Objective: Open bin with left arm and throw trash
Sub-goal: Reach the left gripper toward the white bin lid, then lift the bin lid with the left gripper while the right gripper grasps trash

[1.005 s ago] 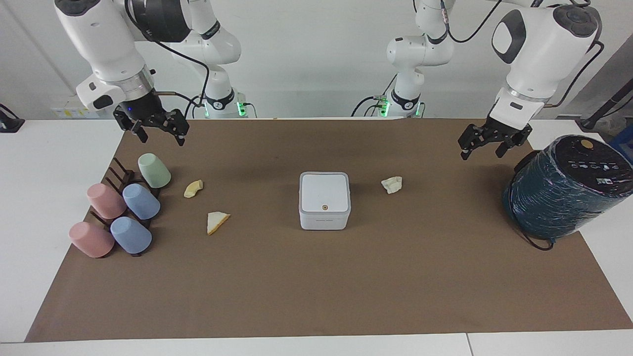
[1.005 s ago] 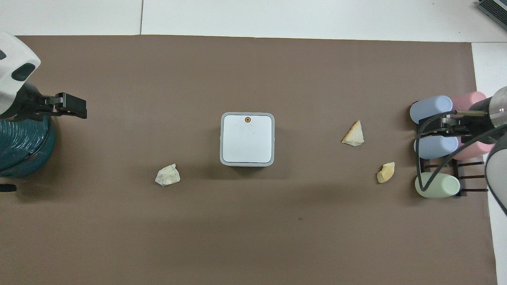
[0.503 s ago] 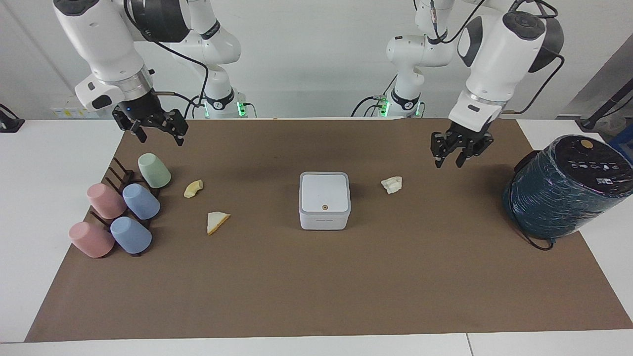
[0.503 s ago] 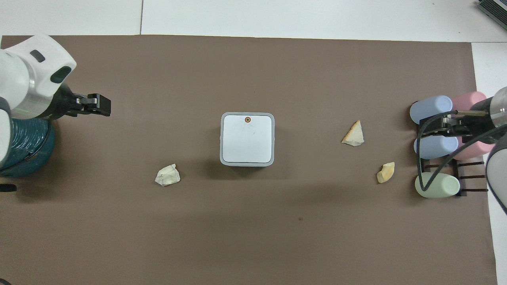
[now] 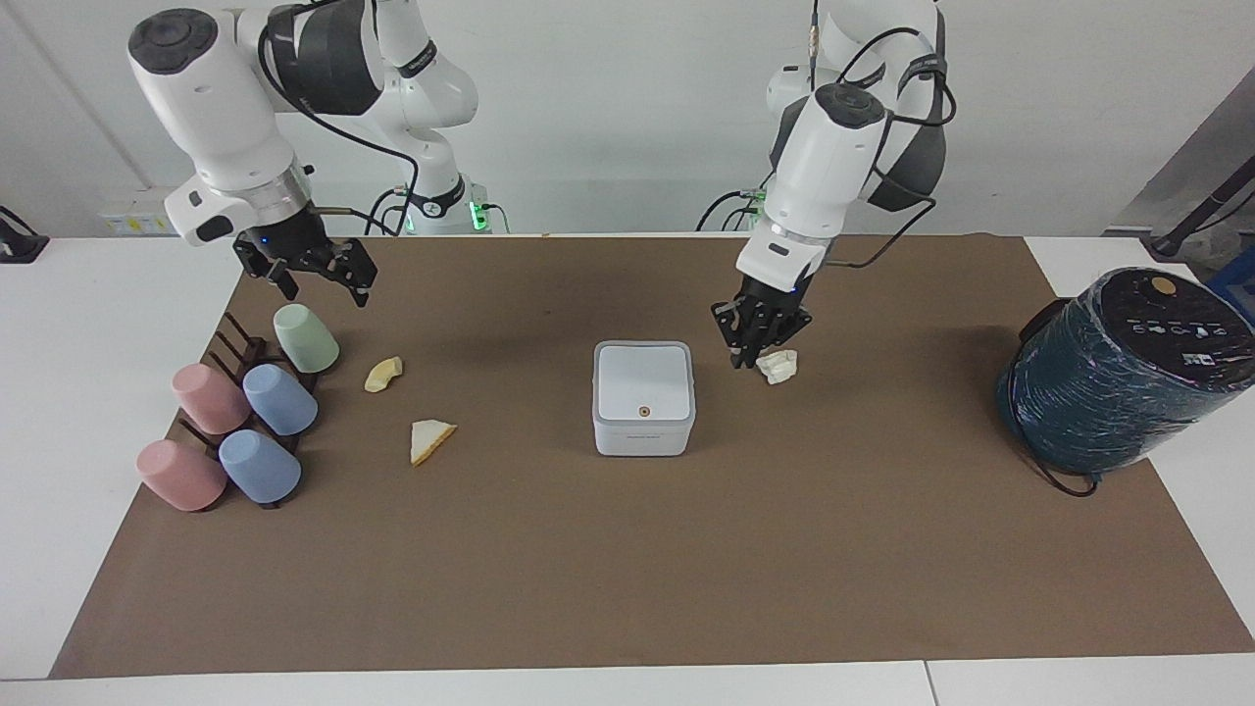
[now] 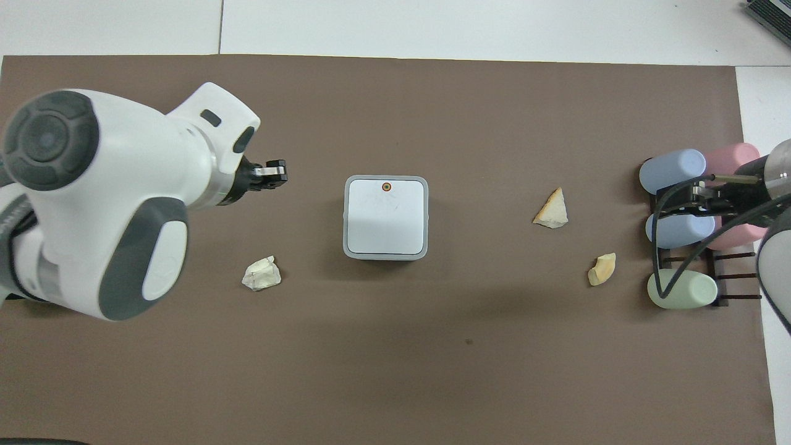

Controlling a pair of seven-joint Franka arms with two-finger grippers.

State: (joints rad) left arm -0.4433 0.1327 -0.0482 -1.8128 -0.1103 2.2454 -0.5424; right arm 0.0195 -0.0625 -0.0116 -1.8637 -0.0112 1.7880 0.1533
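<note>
Facing view first: the left gripper [image 5: 755, 345] hangs well above the brown mat [image 5: 627, 588], in the gap between the white bin [image 5: 643, 397] and the off-white paper wad [image 5: 778, 366], and it holds nothing. Its fingers look drawn nearly together, though I cannot tell whether the tips meet. The bin sits mid-table with its lid down, the small orange dot [image 5: 643, 412] on the lid edge farther from the robots. From that gripper the bin lies toward the right arm's end of the table, just beside it, so the left arm is clearly the closer one and only a short sideways reach would bring it over the lid. The right gripper [image 5: 319, 270] waits with its jaws spread wide and empty above the mat, by the rack of pastel cups [image 5: 250, 422]. The yellowish curved piece [image 5: 383, 374] and the cream wedge [image 5: 429, 440] lie between the cups and the bin. A second ago the left gripper was open and up near the dark teal cylinder [image 5: 1118, 378]; since then it has swung across to the bin while closing, and the bin and scraps have not moved.
</note>
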